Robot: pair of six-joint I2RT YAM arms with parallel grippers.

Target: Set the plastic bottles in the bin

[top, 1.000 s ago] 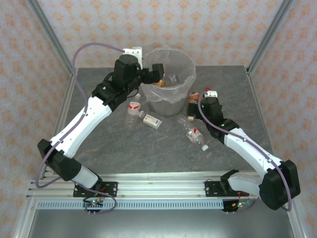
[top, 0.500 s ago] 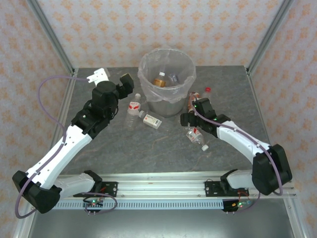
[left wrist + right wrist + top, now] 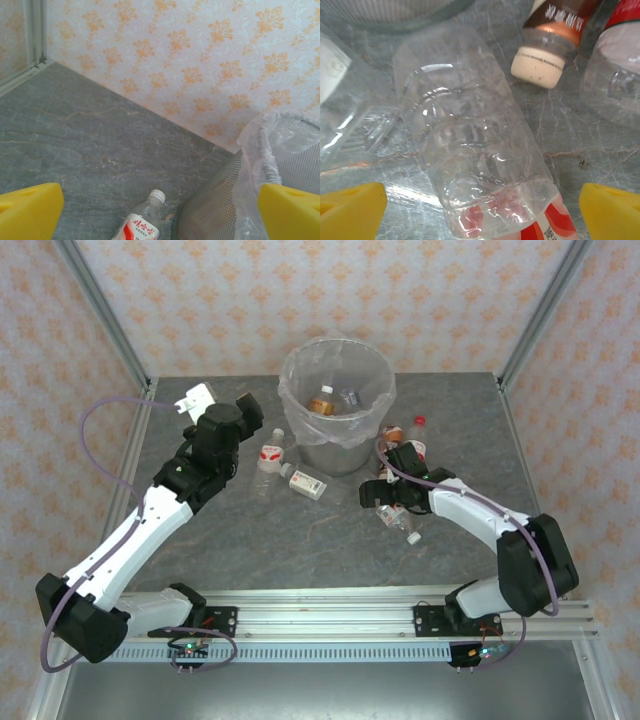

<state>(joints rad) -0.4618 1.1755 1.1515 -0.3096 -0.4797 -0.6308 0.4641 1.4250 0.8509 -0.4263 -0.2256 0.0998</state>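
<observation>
Right gripper (image 3: 480, 210) is down low at the table, jaws spread wide, its 2 yellow pads (image 3: 350, 210) on either side of a clear bottle (image 3: 470, 145). That bottle lies on its side, red-and-white label toward the camera, and neither pad touches it. Just beyond it lies a brown-labelled bottle (image 3: 547, 45) with a cream cap, on the grey table (image 3: 560, 130). A red-labelled bottle (image 3: 615, 75) sits at the right edge.

On the other side, the left gripper (image 3: 160, 210) hangs wide open and empty, just beside the bin (image 3: 335, 452). A white-capped bottle (image 3: 142, 222) lies on the table below it, close to the bin's wall.

From above, the bin stands at the back middle of the table with its clear liner over the rim. 2 bottles lie inside, an amber bottle (image 3: 322, 400) among them.
</observation>
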